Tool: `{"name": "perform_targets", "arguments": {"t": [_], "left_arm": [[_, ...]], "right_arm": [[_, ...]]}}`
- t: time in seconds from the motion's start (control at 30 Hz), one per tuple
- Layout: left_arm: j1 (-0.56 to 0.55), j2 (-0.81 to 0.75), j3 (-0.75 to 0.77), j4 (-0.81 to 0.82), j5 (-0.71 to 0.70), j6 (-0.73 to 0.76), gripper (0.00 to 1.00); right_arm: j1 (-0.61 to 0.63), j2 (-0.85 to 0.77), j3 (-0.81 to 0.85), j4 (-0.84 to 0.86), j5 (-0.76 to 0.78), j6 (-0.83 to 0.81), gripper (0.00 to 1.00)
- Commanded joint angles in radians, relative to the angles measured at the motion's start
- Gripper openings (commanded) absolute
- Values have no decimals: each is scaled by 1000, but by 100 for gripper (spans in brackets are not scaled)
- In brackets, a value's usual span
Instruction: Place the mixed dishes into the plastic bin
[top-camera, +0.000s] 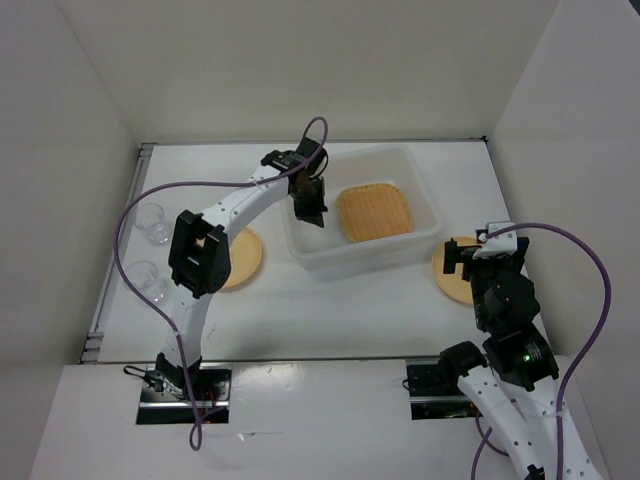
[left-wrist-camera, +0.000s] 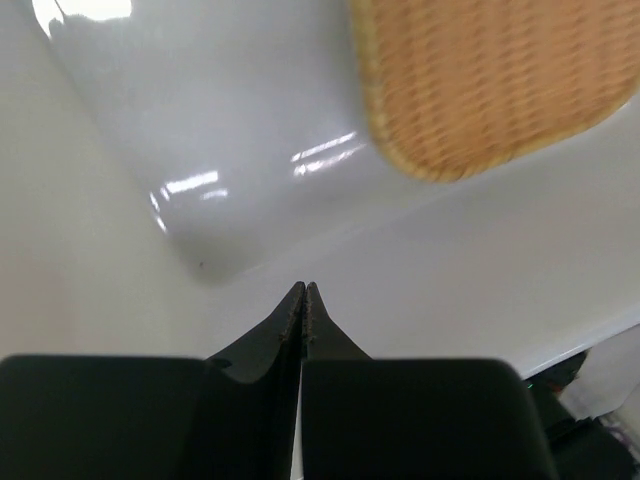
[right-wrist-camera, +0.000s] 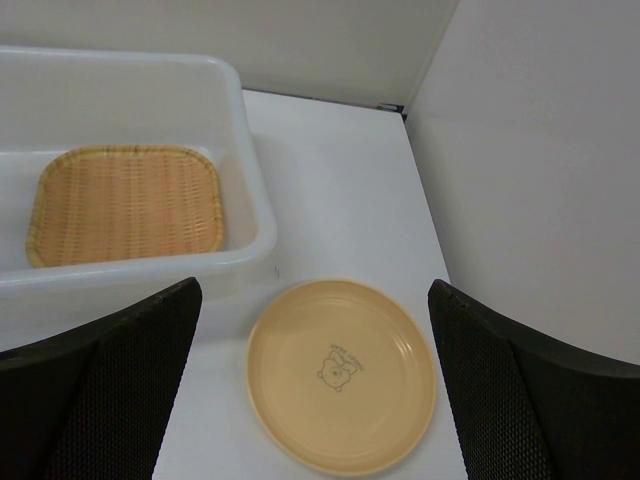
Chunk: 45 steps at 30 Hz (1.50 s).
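Beside the left gripper (left-wrist-camera: 303, 292), shut tight and empty, the tray (left-wrist-camera: 490, 80) already lies in the bin (top-camera: 365, 256). Below the wide-open, empty right gripper (right-wrist-camera: 312, 300) waits one plate (right-wrist-camera: 341, 375); a second plate (top-camera: 245, 262) and two cups (top-camera: 152, 224) also lie outside it.

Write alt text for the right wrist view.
A round yellow-tan plate with a small cartoon print lies on the white table, framed by the open right gripper. Beyond it, the translucent plastic bin holds the square woven tray.
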Motion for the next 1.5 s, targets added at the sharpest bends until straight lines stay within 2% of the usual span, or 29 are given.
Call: {"name": "perform_targets", "arguments": {"t": [0.0,0.2,0.33,0.37,0.53,0.83,1.07,1.17,1.23,1.33,1.37,1.4,1.47], "left_arm": [[-44,-108,-48,-72,10,36,0],[-68,-195,-174,-95,10,45,0],[-68,-264,-321,-57,10,54,0],[-55,-287,-376,-48,10,54,0],[-2,-318,-448,-48,-15,85,0],[116,-294,-419,-78,-88,160,0],[180,-245,-286,-98,-90,194,0],[180,-234,-216,-98,-35,194,0],[154,-269,-177,-98,-19,183,4],[134,-332,-134,-86,8,172,35],[134,-349,-134,-72,8,163,46],[134,-379,-143,-63,19,151,60],[134,-410,-161,-54,19,142,68]], "right_arm": [[-6,16,-10,55,0,-3,98],[-6,16,-10,46,0,-3,98],[-6,16,-10,46,-9,-3,98],[-6,16,-10,46,-9,-3,98],[-6,16,-10,46,-9,-3,98],[-6,16,-10,46,-9,-3,98],[-6,16,-10,46,-18,-3,98],[-19,16,-1,36,-18,-13,98],[-35,26,36,-8,-9,-23,98],[-61,106,126,-104,-87,-71,98],[-85,188,151,-193,-100,-81,98],[-101,233,192,-230,-109,-109,98],[-139,314,203,-299,-75,-146,98]]}}
